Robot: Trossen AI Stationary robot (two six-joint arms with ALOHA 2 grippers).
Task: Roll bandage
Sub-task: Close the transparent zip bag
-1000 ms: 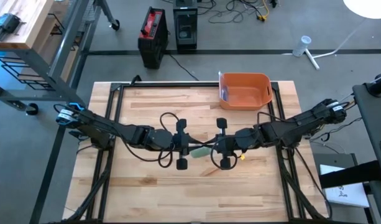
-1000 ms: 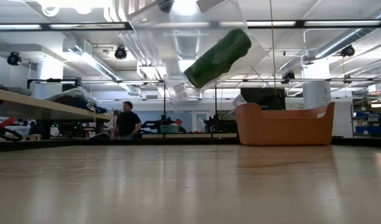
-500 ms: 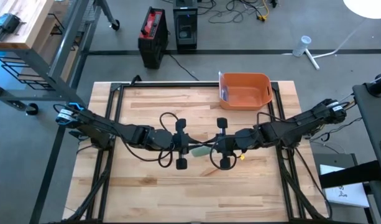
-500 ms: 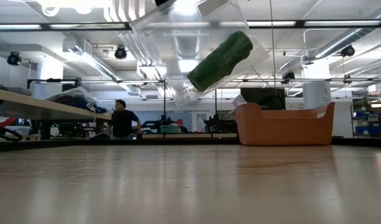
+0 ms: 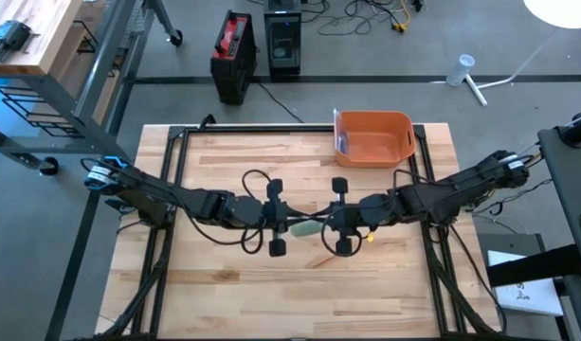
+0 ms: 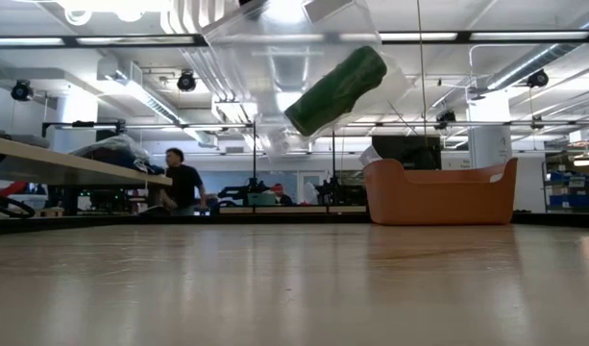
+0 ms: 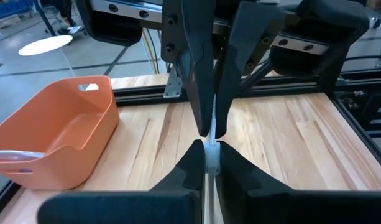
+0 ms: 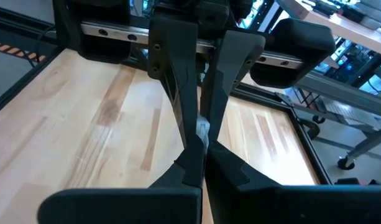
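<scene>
A green rolled bandage (image 6: 334, 89) sits tilted inside a clear plastic bag (image 6: 275, 48) that hangs high above the table. From above, the bandage (image 5: 305, 228) shows between the two grippers at the table's middle. My left gripper (image 5: 284, 227) and my right gripper (image 5: 328, 228) meet tip to tip there, each shut on the bag. In the left wrist view my left gripper (image 7: 206, 163) faces the right one, with the bag's thin edge between them. My left gripper pinches the bag's thin clear edge (image 7: 211, 148) between its two fingers, coming nearly level from the table's left. The bag is lifted clear of the table. My right gripper pinches the same edge of the bag (image 8: 203, 132) between its two fingers, nearly level from the table's right, right against the left gripper's fingertips. The bag with the roll hangs clear of the table.
An orange bin (image 5: 373, 139) stands at the table's far edge, right of middle, also seen as the orange bin (image 6: 438, 192) in the low view. Bare wooden tabletop (image 5: 299, 294) lies below and in front of the grippers. A person (image 6: 182, 183) moves in the room far behind.
The green roll has swayed slightly in the bag and come back to where it was. Both arms have kept still.
</scene>
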